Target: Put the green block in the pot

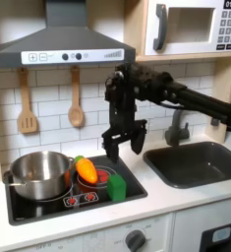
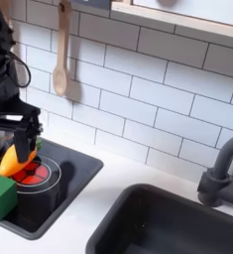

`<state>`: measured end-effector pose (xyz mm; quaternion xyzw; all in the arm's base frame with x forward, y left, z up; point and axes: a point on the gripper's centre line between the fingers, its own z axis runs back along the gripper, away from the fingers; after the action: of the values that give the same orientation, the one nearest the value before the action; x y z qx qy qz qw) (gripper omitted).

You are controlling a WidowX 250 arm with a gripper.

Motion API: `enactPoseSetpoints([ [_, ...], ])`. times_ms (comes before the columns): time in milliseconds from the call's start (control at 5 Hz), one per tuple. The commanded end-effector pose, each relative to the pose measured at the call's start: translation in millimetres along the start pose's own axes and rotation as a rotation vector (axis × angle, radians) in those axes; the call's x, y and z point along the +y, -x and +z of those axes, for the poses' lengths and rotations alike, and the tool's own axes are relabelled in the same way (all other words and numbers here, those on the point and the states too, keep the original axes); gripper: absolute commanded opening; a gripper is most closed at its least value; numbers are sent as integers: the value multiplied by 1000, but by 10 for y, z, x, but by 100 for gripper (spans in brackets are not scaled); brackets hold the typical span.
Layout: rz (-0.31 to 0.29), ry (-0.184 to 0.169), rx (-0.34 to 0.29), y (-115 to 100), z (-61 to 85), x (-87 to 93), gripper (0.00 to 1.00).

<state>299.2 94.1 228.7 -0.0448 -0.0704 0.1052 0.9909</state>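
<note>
Nearest the stovetop's (image 1: 48, 209) front edge, we found the green block (image 1: 117, 187) beside an orange toy vegetable (image 1: 86, 169); the gripper (image 1: 124, 145), fingers apart above, risked catching that instead of reaching the pot (image 1: 38, 172).

Table (image 1: 176, 202): black stovetop (image 1: 48, 209) near left edge in the first exterior view, bearing pot (image 1: 40, 172), orange toy vegetable (image 1: 86, 170), green block (image 1: 118, 187); sink basin (image 1: 201, 163) inset right.

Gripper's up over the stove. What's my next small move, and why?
Probably lower toward the green block. The gripper hangs open and empty above it, while the block sits on the stovetop beside the orange vegetable, outside the pot.
</note>
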Motion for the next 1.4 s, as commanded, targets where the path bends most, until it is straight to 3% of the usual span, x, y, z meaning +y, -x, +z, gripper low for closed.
enactPoseSetpoints([
  [0, -1, -23, 32, 60, -114, 76, 100],
  [1000, 14, -40, 38, 65, -167, 175, 100],
  [1200, 19, -50, 53, 80, -243, 222, 100],
])
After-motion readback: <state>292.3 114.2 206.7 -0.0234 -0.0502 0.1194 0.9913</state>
